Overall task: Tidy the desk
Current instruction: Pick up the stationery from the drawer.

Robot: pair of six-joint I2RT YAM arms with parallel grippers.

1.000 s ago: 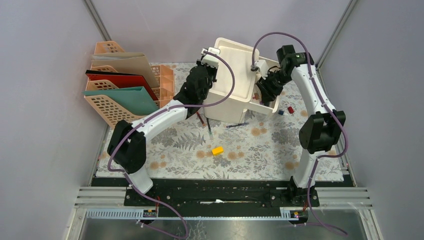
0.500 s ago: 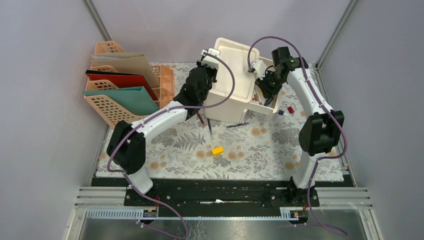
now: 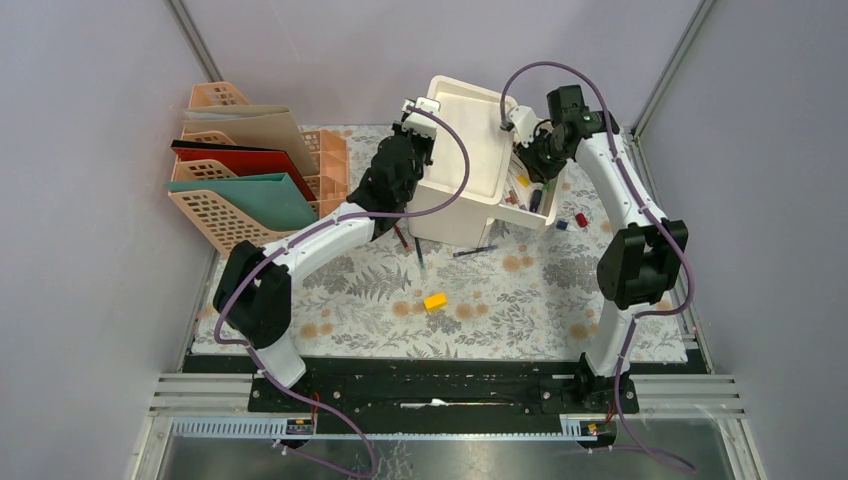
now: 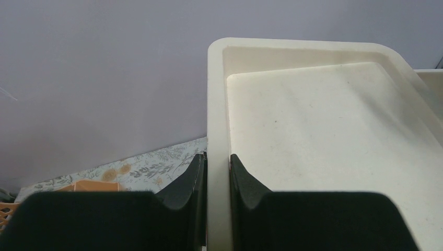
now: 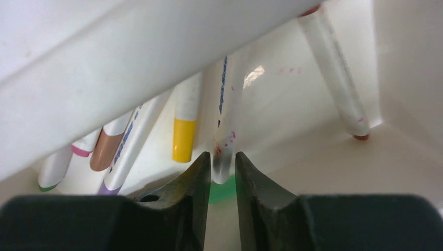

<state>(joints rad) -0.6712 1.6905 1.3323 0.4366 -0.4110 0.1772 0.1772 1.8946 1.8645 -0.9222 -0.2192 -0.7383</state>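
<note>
The left gripper [image 4: 218, 168] is held nearly closed, pinched on the rim of the cream plastic lid [image 4: 324, 130]. The right gripper [image 5: 223, 167] is slightly open around a white marker pen [image 5: 224, 120] inside the white plastic box [image 3: 455, 215]. The leaf-printed cloth desk [image 3: 500, 300] lies below both.

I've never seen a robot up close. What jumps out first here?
The white box at the back of the desk: the left gripper clamps its raised lid by the rim, while the right gripper is slightly open around a marker inside. At far left, coloured folders stand in peach racks.
</note>
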